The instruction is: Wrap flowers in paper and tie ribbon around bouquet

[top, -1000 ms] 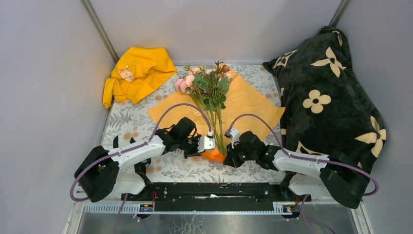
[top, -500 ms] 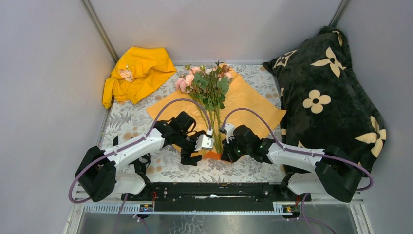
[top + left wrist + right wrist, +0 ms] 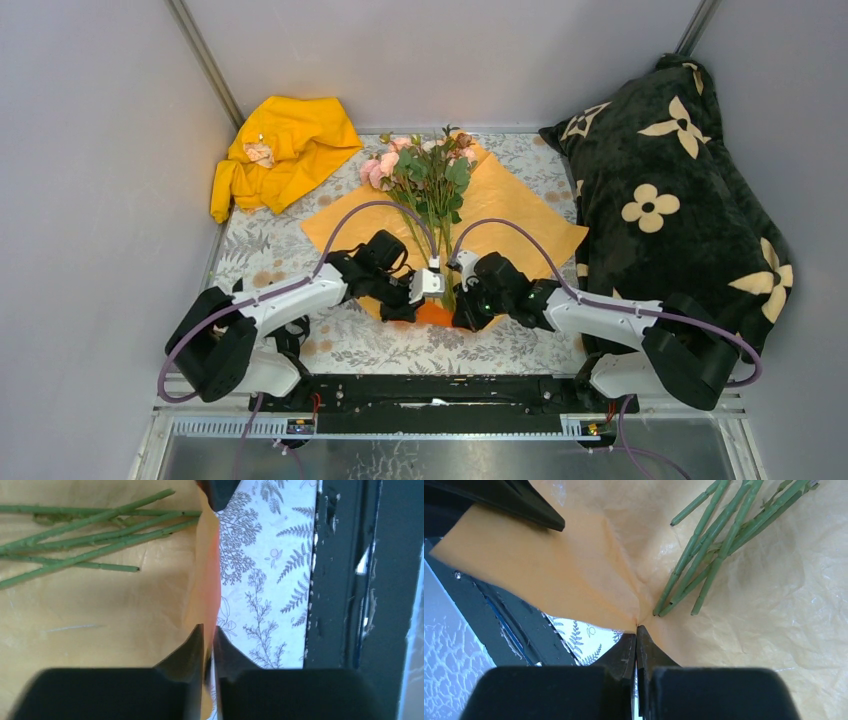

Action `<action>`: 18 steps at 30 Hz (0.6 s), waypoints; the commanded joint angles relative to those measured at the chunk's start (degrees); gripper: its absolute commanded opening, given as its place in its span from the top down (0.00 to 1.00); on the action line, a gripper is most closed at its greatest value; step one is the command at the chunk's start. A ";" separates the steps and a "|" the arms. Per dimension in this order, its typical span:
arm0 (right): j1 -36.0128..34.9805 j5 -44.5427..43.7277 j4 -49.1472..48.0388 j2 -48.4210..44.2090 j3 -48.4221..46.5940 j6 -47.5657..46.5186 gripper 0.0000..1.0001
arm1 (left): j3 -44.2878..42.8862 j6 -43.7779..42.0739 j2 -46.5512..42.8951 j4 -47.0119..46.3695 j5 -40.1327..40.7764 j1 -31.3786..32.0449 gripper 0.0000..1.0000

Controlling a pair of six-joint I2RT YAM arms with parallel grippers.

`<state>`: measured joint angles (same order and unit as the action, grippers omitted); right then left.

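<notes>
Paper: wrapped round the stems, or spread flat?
Spread: paper lies flat under bare stems. Only its near edge is raised, pinched by the left gripper and right gripper.

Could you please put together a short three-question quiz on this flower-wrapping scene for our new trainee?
1. True or false: the thin green flower stems lie on the creased bright orange paper sheet.
2. The shut right gripper pinches: A the orange paper's edge; B a stem; C a pink rose.
3. What lies in the table's far-left corner?
Key: 1 true; 2 A; 3 a crumpled yellow cloth garment.
</notes>
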<state>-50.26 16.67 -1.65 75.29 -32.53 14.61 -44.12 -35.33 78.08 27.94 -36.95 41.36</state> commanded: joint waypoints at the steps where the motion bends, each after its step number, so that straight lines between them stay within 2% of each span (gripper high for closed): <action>1: -0.30 -1.45 2.30 -0.44 -3.07 -1.07 0.95 | -1.03 4.09 0.22 -6.41 1.41 -0.23 0.99; 5: 0.02 -3.25 7.15 -3.62 -3.96 -1.38 0.71 | -0.32 9.03 -0.34 -11.41 1.83 -2.73 1.00; 7: 0.75 -3.24 8.13 -6.17 -3.76 -1.15 0.54 | -0.47 11.05 0.90 -12.62 2.32 -3.96 1.00; 10: 1.99 -2.64 8.50 -9.09 -3.11 -0.26 0.35 | -0.95 14.20 4.17 -14.19 4.94 -4.99 1.00; 14: 2.53 -3.95 7.69 -9.09 -1.61 0.43 0.27 | -2.19 17.00 8.57 -14.96 7.56 -7.07 1.00; 18: 2.54 -3.21 4.96 -5.30 -0.88 1.42 0.25 | -3.34 18.22 11.93 -14.24 8.00 -8.74 1.00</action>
<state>-48.14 14.04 5.80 67.13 -33.80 14.83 -45.34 -20.25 87.94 16.67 -31.18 34.26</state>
